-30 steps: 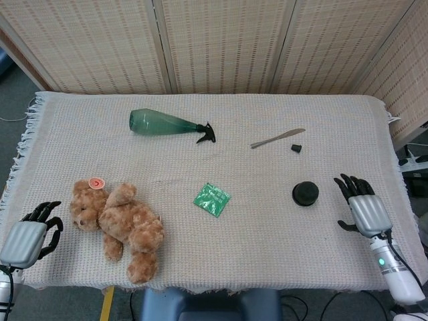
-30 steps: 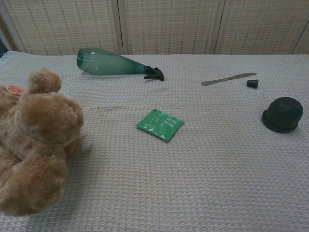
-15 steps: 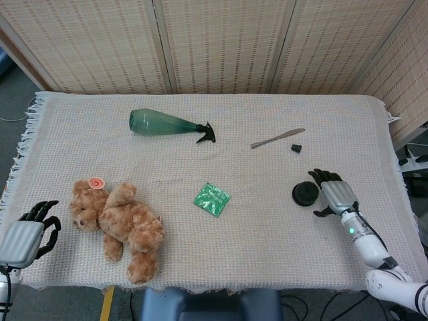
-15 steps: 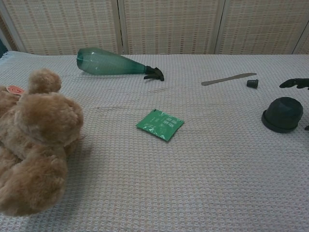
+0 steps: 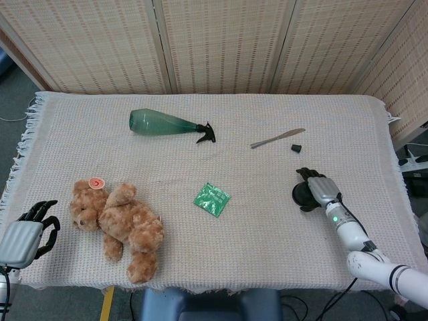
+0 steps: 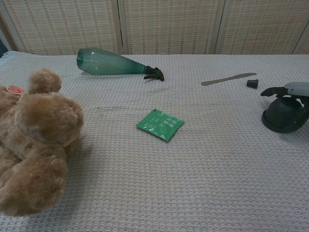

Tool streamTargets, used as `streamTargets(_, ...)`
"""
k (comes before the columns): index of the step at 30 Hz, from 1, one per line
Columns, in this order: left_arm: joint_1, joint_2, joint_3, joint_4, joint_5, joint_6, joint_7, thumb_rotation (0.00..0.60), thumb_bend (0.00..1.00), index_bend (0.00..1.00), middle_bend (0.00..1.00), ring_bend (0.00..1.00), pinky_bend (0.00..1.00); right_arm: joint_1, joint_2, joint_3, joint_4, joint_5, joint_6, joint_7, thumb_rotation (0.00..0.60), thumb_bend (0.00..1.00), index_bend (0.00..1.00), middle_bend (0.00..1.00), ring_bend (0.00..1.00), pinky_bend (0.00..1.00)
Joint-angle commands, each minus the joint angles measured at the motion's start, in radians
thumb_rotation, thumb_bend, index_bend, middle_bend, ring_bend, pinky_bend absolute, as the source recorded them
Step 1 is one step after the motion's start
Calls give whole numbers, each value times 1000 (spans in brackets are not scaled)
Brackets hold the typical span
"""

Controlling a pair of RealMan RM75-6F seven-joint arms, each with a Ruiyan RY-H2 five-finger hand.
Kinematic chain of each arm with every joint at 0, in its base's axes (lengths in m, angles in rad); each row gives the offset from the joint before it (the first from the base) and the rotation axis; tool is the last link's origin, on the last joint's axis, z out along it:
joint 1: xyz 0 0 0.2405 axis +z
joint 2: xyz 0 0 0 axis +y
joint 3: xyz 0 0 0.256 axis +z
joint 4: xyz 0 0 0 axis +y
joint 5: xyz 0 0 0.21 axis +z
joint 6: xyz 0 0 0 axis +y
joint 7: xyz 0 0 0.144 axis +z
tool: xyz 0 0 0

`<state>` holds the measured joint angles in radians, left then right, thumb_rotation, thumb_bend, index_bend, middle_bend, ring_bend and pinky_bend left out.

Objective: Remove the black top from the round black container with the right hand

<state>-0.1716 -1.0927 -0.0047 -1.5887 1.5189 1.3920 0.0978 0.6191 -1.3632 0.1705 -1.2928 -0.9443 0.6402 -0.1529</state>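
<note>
Woven cloth (image 5: 267, 221) under capped round black container (image 6: 282, 117), right robot hand (image 5: 319, 188) spread above.

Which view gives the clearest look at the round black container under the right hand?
The chest view: the round black container shows side-on, domed top over a wider base, with the right hand over it. The head view shows only the dark round top of the container, partly covered by that hand.

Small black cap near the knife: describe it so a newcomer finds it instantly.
Start at the table's far right quarter, where a grey knife lies at a slant. The small black cap sits just off the knife's right end, apart from it. It is far smaller than the round black container nearer the robot, under the right hand.
</note>
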Motion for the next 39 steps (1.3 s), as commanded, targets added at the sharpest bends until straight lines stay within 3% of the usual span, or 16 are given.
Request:
streamTargets(1, 0, 0, 0, 0, 0, 1, 0, 600, 534, 547, 154, 140, 391, 4, -13, -4, 14, -9, 6, 13, 600, 84, 0, 18, 67, 219)
streamTargets(5, 0, 0, 0, 0, 3, 1, 1, 600, 534, 546, 155, 140, 391, 2, -34, -12, 41, -18, 30, 18, 600, 84, 27, 124, 191, 353)
streamTargets(12, 1, -2, -1, 1, 1, 1, 2, 600, 535, 547, 155, 140, 391, -6, -44, -24, 60, -18, 59, 16, 600, 84, 179, 260, 382, 551)
streamTargets(19, 2, -3, -1, 1, 4, 3, 4, 600, 534, 547, 154, 140, 391, -13, -65, -37, 86, 3, 111, -38, 600, 83, 467, 445, 615, 774)
streamTargets(22, 3, -3, -1, 1, 5, 4, 3, 600, 534, 546, 154, 140, 391, -18, -75, -42, 96, 28, 136, -76, 600, 86, 549, 502, 674, 828)
streamTargets(25, 4, -3, 0, 2, 6, 6, 1, 600, 535, 546, 155, 140, 392, -30, -80, -40, 87, 25, 182, -90, 600, 96, 567, 515, 687, 839)
streamTargets(28, 4, -4, -1, 2, 6, 6, 1, 600, 534, 547, 155, 140, 392, -58, -80, -29, 60, -57, 278, -36, 600, 101, 569, 516, 688, 839)
streamTargets(31, 3, -4, -1, 2, 5, 5, 3, 600, 534, 548, 155, 140, 391, -100, -90, -30, 52, -230, 445, 87, 600, 101, 570, 516, 688, 839)
streamTargets(35, 4, -6, 1, 2, 7, 5, 8, 600, 534, 548, 155, 140, 391, -153, -125, -47, 112, -499, 741, 331, 600, 102, 570, 516, 688, 840)
streamTargets(39, 3, -9, 0, 2, 6, 2, 12, 600, 535, 547, 155, 141, 391, -185, -159, -53, 194, -624, 936, 467, 600, 102, 570, 516, 688, 839)
